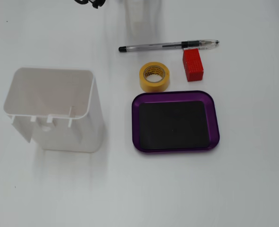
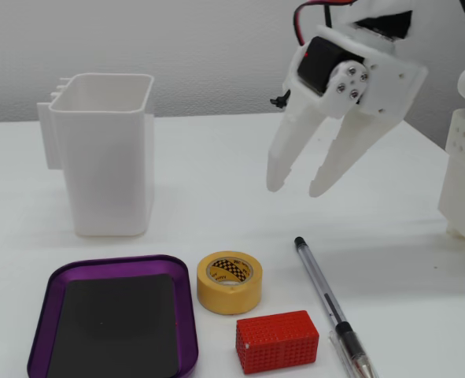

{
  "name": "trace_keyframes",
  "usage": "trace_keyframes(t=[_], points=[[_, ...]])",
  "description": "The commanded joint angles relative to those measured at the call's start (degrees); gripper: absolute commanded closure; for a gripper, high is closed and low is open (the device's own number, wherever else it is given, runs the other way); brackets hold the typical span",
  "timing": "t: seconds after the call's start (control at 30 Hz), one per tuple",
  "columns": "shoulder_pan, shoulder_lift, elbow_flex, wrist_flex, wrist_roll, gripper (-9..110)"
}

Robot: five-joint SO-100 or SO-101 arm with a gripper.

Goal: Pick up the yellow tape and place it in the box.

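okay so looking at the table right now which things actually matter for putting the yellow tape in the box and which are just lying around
Part of the job:
- yellow tape, flat on the table
- purple box, empty
- gripper, open, in the air above the table

Just lying about:
- red block
- pen
- tall white container

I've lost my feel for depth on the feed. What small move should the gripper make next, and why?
Probably lower the gripper toward the yellow tape and centre over it. The jaws are parted and empty, hanging above the table behind the pen, while the tape lies flat beside the purple tray, which holds nothing.
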Motion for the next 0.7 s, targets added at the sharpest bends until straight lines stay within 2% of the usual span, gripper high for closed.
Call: trace_keyframes(t=[0.0,0.2,0.67], points=[[-4.31,-10.63,-8.53,2.02,-0.35,88],[-8.53,-17.49,-11.07,-1.14,1.67,88],[-7.91,-26.19,-10.11,-11.34,3.08,88]])
